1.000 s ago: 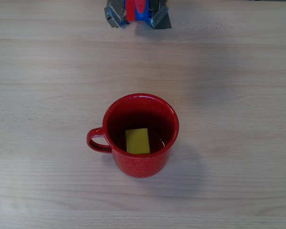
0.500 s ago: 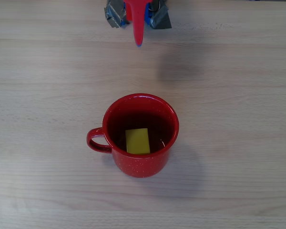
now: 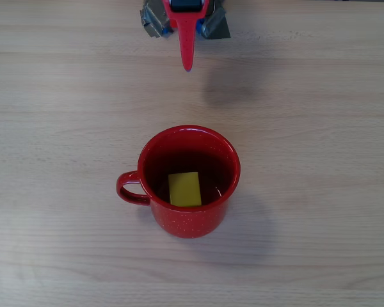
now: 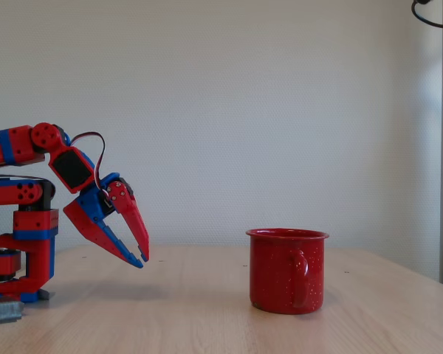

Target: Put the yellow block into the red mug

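The yellow block (image 3: 184, 188) sits inside the red mug (image 3: 191, 220), well clear of the gripper (image 4: 143, 259). The red fingers (image 4: 130, 220) hang closed, empty, tips above the table (image 3: 320, 115).

1. You have bright, even, soft light in both views.
2. The red mug (image 3: 189, 181) throws a faint shadow to its right on the table (image 3: 320, 128) in the overhead view.
3. Its dark inside shows small reflections.
4. Both pictures are sharp, with no obvious edge distortion.
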